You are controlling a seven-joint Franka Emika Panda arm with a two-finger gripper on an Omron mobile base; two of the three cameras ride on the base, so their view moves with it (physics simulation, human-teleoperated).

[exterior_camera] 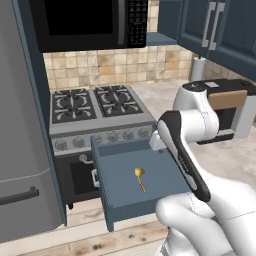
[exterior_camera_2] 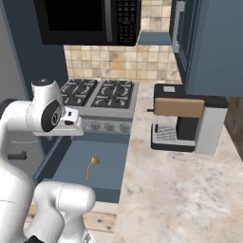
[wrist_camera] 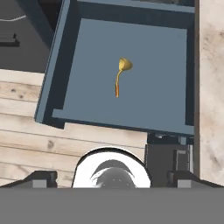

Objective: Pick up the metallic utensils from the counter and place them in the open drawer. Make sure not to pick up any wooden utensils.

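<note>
Hand view, golden spoon [wrist_camera: 120, 76] in open drawer [wrist_camera: 131, 109], bowl toward stove, hand [wrist_camera: 111, 177] spread empty.

You see golden spoon [wrist_camera: 121, 75] flat on floor of open drawer [wrist_camera: 65, 70], near its middle, bowl away from fingers [wrist_camera: 43, 178], handle toward them, well apart. Drawer slate-blue, pulled fully out beside pale marbled worktop [wrist_camera: 212, 78].

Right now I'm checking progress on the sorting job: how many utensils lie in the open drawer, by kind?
Shiny golden spoon: 1
Black stick-like utensil: 0
Wooden spoons: 0
Total in the drawer: 1
</note>
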